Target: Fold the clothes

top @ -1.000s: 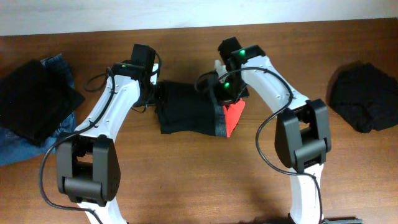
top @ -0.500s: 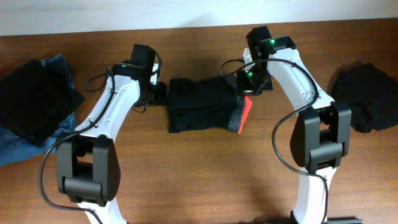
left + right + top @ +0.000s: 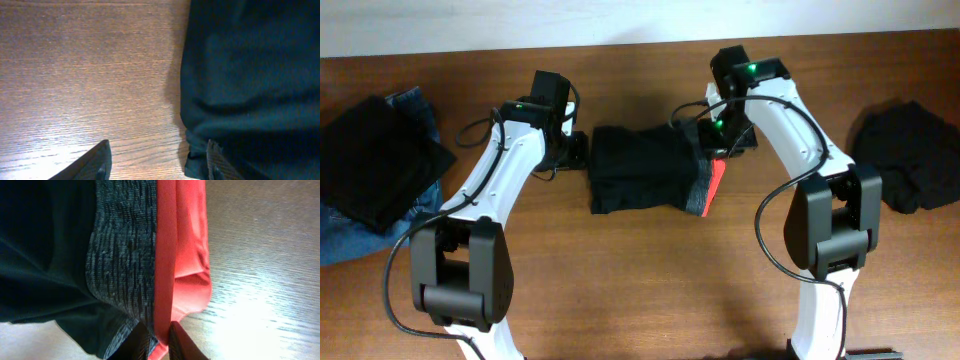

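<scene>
Now right claw (image 3: 159,339) is letting go of the trousers (image 3: 640,180); left claw (image 3: 157,155) gapes wide, low beside them.

Our right hand (image 3: 159,341), just opening at the red-orange trim (image 3: 716,184), has swung to the right and slightly farther back from where it sat over the trousers (image 3: 640,180) a second ago. The trousers are drawn out wider and flatter, and their left edge has slid right across the worktop (image 3: 620,290). The trim, earlier a broad triangular flap, now shows as a narrow strip along the right end.
</scene>
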